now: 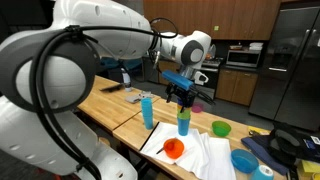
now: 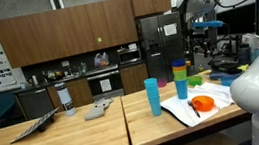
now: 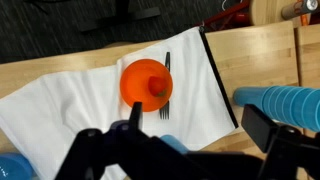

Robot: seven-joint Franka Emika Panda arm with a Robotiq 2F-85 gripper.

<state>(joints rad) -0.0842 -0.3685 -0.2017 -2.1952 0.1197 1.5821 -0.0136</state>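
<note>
Wrist view showed the black gripper (image 3: 188, 138) with jaws spread wide, holding nothing. It hovered above the upright stack of coloured plastic cups (image 1: 183, 121), which stood toward the bench's far edge on a white cloth (image 3: 70, 100). This looked like an approach, and a grasp would need a centred, straight descent. An orange plastic bowl (image 3: 146, 82) sat on the cloth.

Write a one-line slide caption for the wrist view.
Open gripper near a white cloth with an orange bowl and black fork; stacked blue cups at right.
</note>
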